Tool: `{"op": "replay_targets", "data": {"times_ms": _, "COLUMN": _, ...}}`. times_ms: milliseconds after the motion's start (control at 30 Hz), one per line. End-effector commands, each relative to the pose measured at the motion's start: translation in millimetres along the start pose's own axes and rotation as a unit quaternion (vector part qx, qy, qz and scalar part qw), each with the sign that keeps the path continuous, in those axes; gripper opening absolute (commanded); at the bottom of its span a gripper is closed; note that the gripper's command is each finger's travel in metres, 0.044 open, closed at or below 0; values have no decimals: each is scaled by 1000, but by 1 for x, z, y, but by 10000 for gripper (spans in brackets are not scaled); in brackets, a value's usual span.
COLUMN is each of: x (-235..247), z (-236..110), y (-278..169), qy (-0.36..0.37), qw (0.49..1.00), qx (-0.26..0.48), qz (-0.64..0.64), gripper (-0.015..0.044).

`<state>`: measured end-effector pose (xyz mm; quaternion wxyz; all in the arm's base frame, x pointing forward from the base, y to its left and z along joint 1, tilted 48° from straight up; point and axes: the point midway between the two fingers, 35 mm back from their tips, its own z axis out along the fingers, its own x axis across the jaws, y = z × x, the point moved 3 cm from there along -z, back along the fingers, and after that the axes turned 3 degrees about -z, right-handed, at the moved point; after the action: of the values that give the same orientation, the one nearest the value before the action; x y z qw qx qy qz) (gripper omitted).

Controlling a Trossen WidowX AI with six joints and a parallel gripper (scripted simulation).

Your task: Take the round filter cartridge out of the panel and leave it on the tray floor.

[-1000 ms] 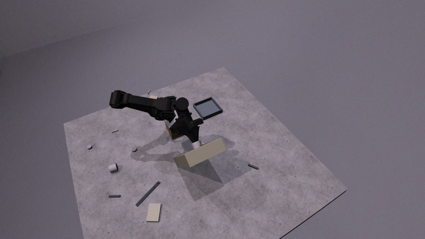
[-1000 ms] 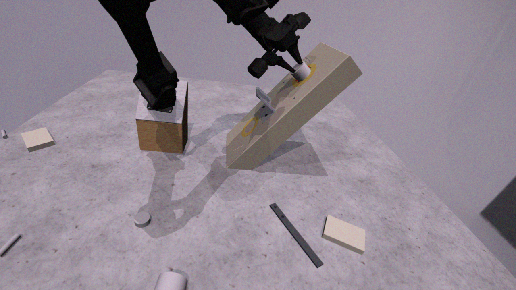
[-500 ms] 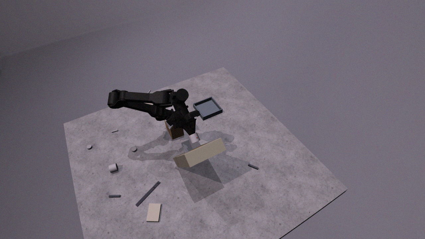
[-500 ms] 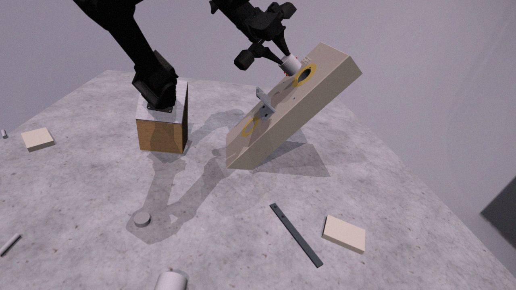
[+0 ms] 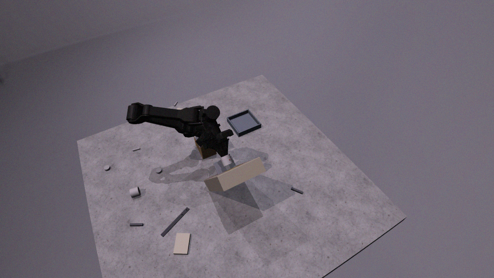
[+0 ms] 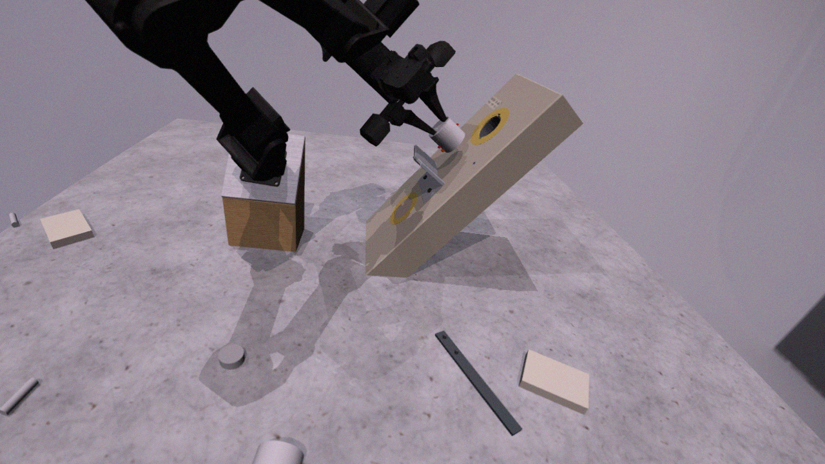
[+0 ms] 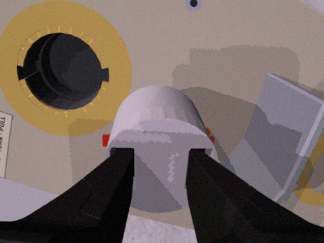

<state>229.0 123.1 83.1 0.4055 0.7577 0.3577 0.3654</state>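
Two claw (image 7: 159, 171) fingers clamped on cartridge (image 7: 158, 117); emptied notched socket (image 7: 63, 71) plain in wrist and exterior views.
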Motion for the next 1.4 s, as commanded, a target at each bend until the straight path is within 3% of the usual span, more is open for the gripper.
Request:
{"op": "replay_targets", "data": {"times_ms": 0, "x": -11, "z": 1, "y": -3, "qy": 3, "qw": 1000, "qx": 1, "qz": 3, "gripper": 0}}
{"op": "replay_targets", "data": {"times_ms": 100, "x": -19, "z": 1, "y": -5, "qy": 3, "qw": 1000, "qx": 1, "qz": 3, "gripper": 0}}
{"op": "replay_targets", "data": {"times_ms": 267, "x": -13, "z": 1, "y": -4, "qy": -1, "qw": 1000, "qx": 0, "qz": -1, "gripper": 114}}
{"op": "replay_targets", "data": {"times_ms": 667, "x": -17, "z": 1, "y": -5, "qy": 3, "qw": 1000, "qx": 1, "qz": 3, "gripper": 114}}
{"op": "replay_targets", "data": {"times_ms": 900, "x": 47, "z": -7, "y": 18, "qy": 3, "qw": 1000, "qx": 1, "qz": 3, "gripper": 114}}
{"op": "replay_targets", "data": {"times_ms": 1033, "x": 54, "z": -8, "y": 21, "qy": 3, "qw": 1000, "qx": 1, "qz": 3, "gripper": 114}}
{"op": "replay_targets", "data": {"times_ms": 1367, "x": 111, "z": -53, "y": 42, "qy": 8, "qw": 1000, "qx": 2, "qz": 11, "gripper": 376}}
